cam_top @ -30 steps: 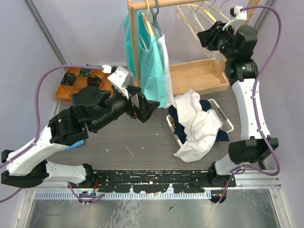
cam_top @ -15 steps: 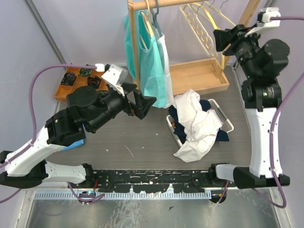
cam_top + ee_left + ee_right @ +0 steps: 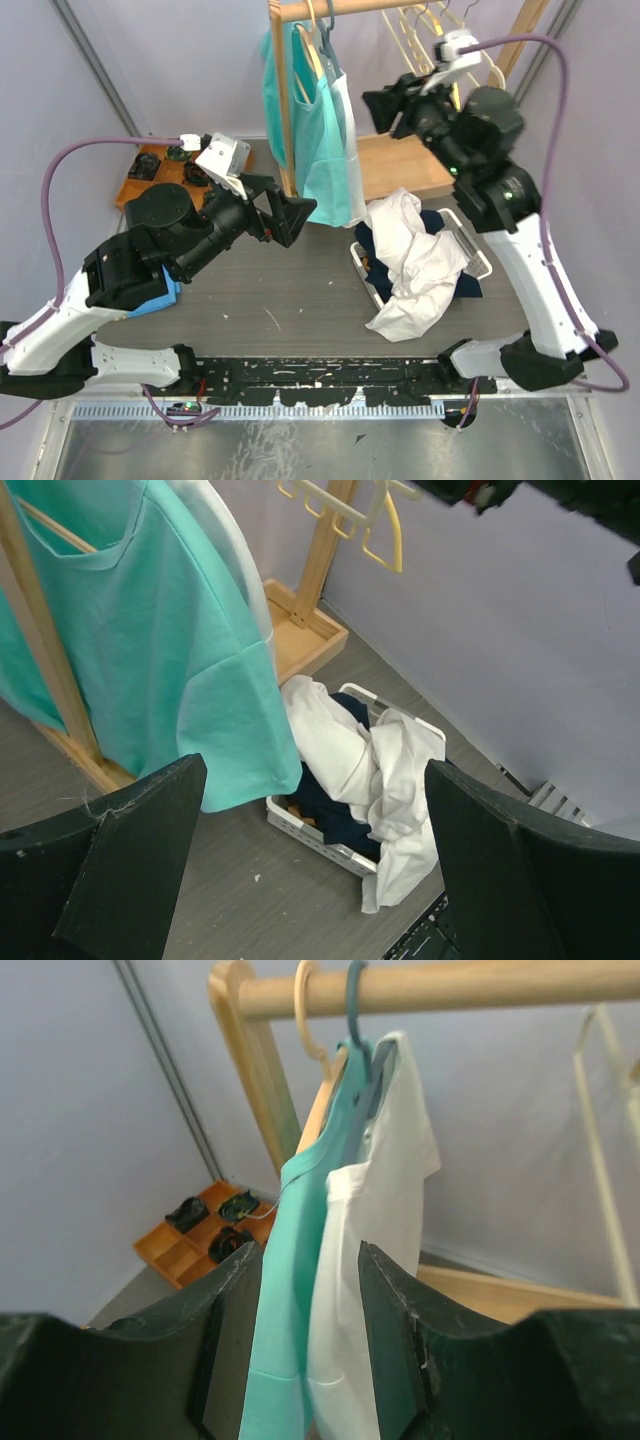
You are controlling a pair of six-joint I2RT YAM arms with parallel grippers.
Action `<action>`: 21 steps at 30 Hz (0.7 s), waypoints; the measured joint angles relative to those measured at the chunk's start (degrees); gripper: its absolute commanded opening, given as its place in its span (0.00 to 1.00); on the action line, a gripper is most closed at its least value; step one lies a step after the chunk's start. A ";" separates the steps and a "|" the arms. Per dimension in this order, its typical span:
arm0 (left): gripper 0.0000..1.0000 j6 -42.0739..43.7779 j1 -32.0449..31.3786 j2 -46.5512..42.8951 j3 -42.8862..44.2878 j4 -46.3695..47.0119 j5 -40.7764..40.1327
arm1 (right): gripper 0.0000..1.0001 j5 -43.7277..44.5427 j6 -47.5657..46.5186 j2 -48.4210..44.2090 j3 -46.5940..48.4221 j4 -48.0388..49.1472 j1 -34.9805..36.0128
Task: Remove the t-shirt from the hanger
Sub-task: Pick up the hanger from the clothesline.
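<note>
The grey counter [image 3: 300, 300] carries a wooden clothes rack [image 3: 283, 100] at 12 o'clock in the top view, with its boxed base running toward 1 o'clock. The left arm reaches in from 8 o'clock and the right arm rises from 4 o'clock and bends back over toward the rack.

A teal t-shirt [image 3: 325, 130] hangs from the rail. Just beside it on its 3 o'clock side hangs a white t-shirt [image 3: 352, 170], touching the teal one. Both are still on their hangers. In the right wrist view the teal t-shirt [image 3: 290, 1290] hangs from a wooden hanger [image 3: 305, 1010] and the white t-shirt [image 3: 370, 1260] from a blue-green hanger [image 3: 355, 1000], both hooks over the rail.

A heap of white and dark clothes [image 3: 415, 265] spills out of a white basket [image 3: 478, 255] at 4 o'clock of the rack. An orange compartment tray [image 3: 135, 190] sits at 10 o'clock; any print on the dark things in it is too small to read.

The left gripper [image 3: 300, 222] is spread wide and holds nothing, just at 9 o'clock of the teal hem. The right gripper [image 3: 372, 112] is partly spread, close to the white t-shirt's shoulder at its 3 o'clock side, with nothing pinched.

Empty cream hangers [image 3: 430, 30] hang at 1 o'clock on the rail.
</note>
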 measured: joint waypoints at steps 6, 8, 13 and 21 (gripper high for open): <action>0.98 -1.33 0.00 -0.35 0.00 -1.88 -1.90 | 0.50 9.18 -1.33 7.15 0.31 -1.46 7.98; 0.98 -1.66 0.00 -0.59 0.00 -2.45 -2.75 | 0.50 11.67 -1.40 8.28 0.33 -1.73 8.70; 0.98 -2.45 0.00 -2.05 -0.02 -3.10 -4.24 | 0.50 16.52 -1.66 9.57 0.61 -1.99 8.90; 0.98 -3.30 0.02 -5.68 -0.72 -3.13 -5.49 | 0.50 17.88 -2.05 12.94 2.78 -1.86 8.90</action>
